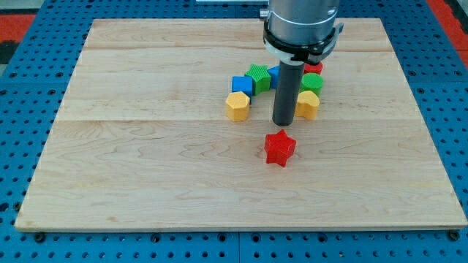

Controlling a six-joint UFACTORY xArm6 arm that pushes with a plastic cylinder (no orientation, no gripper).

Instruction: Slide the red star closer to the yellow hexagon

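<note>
The red star [279, 147] lies on the wooden board, a little right of its middle. The yellow hexagon [238, 105] sits up and to the left of the star. My tip [283, 124] stands just above the star in the view, close to it, and right of the hexagon. The rod hides part of the blocks behind it.
A cluster lies above the star: a blue cube [242, 85], a green block [258, 77], another blue block [274, 73] partly hidden by the rod, a red block [314, 67], a green block [311, 82] and a second yellow block [308, 104].
</note>
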